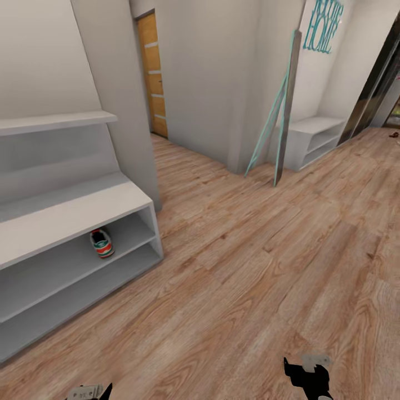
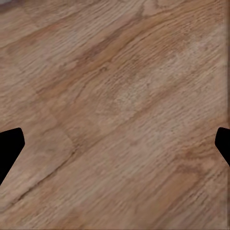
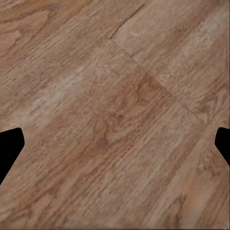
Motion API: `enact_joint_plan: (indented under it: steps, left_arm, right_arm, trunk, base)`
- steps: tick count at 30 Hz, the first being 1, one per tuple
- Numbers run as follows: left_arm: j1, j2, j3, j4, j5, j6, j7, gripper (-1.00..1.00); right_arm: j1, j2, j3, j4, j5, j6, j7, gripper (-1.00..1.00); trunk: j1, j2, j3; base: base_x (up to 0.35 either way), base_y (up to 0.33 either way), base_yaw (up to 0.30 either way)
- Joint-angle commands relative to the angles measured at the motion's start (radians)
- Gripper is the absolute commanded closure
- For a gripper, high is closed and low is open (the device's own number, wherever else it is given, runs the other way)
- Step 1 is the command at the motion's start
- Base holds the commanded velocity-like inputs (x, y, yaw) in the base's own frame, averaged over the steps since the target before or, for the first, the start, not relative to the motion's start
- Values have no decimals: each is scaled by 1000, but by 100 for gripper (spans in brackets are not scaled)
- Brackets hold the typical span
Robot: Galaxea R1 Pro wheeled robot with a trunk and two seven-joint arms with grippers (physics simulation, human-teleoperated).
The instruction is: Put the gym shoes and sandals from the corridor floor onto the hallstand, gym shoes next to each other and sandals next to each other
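Gym shoe (image 1: 102, 243) on hallstand (image 1: 72, 214) shelf | leaning mirror (image 1: 286, 105) beyond | floor (image 1: 250, 266) open

The hallstand (image 1: 72, 222) is set against the wall at the left, with one gym shoe (image 1: 102, 243) placed on its upper open shelf near the right end. The corridor floor (image 1: 250, 250) is spread before it. A second rack (image 1: 314, 139) is seen far right, behind a leaning frame (image 1: 280, 128)
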Motion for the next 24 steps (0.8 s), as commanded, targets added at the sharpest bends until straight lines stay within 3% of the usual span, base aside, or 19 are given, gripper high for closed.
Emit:
enact_joint_plan:
  steps: [1,24]
  left_arm:
    - [0,-3,3,1,7,0,-3,-100]
    - [0,-7,-3,1,2,1,8,-100]
  right_arm:
    - [-1,0,-7,2,11,-3,-4,-100]
    - [-1,3,-7,2,10,-3,-3,-100]
  trunk:
    - [0,0,-1]
    - [0,0,-1]
  base:
    - [0,0,-286]
    - [0,0,-287]
